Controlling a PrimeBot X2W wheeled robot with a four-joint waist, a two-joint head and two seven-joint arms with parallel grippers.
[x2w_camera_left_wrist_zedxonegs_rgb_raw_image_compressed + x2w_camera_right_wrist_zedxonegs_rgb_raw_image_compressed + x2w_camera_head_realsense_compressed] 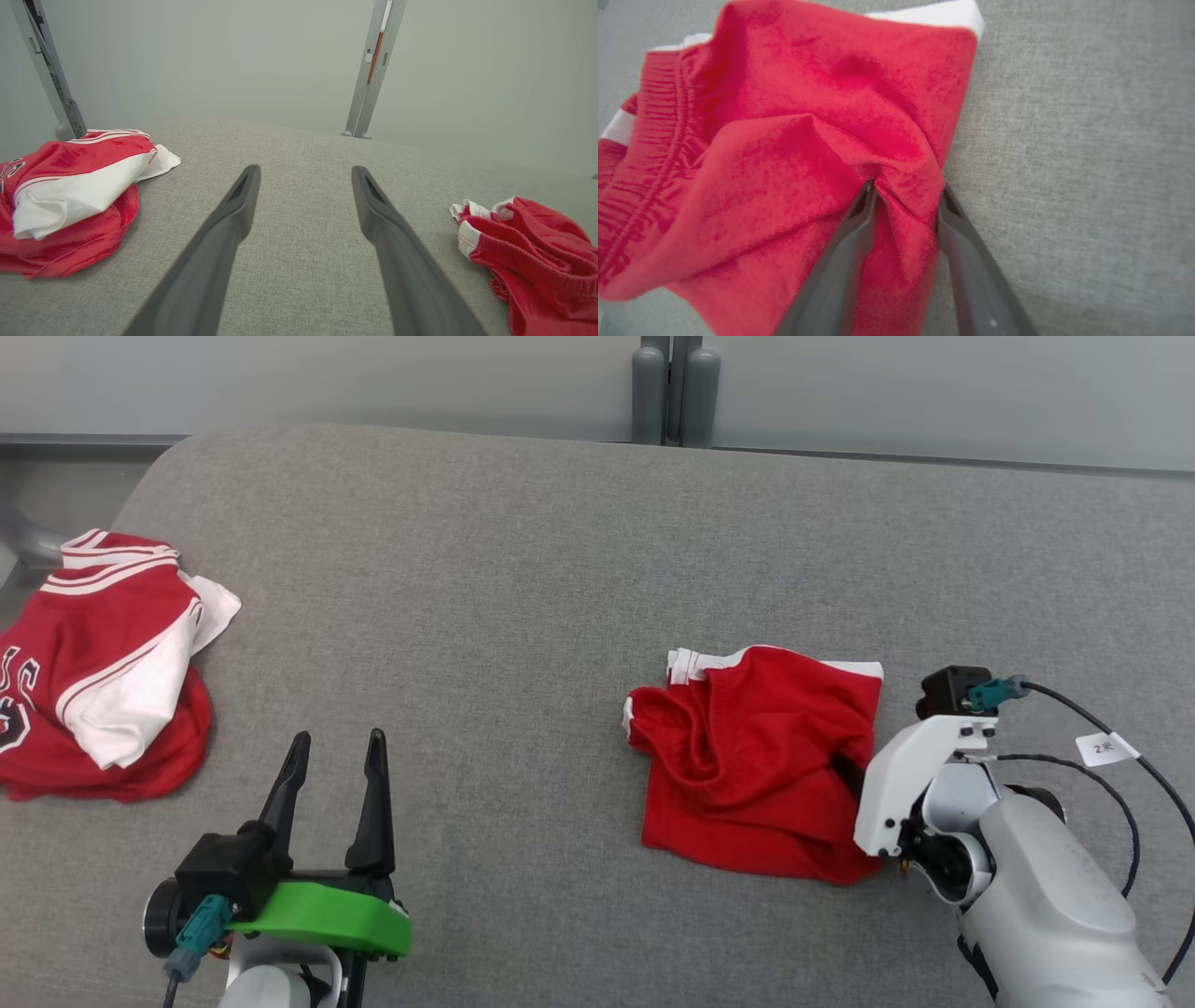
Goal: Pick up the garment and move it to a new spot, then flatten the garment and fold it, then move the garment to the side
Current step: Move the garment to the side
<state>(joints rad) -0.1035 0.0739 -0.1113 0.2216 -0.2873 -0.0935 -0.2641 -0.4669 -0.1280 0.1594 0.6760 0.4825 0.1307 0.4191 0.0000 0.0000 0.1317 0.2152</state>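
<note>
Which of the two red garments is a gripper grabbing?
The plain red garment at right, pinched by the right gripper; the lettered jersey lies untouched.

Gripper [908,191] pinching red garment [784,140] fold, grey surface [1064,140]

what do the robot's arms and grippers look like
The left gripper has two long dark tapered fingers on a black base with a bright green bracket and a teal plug. The right gripper has the same dark fingers on a white bracket and pale grey forearm, with black cables carrying a small white tag.
</note>
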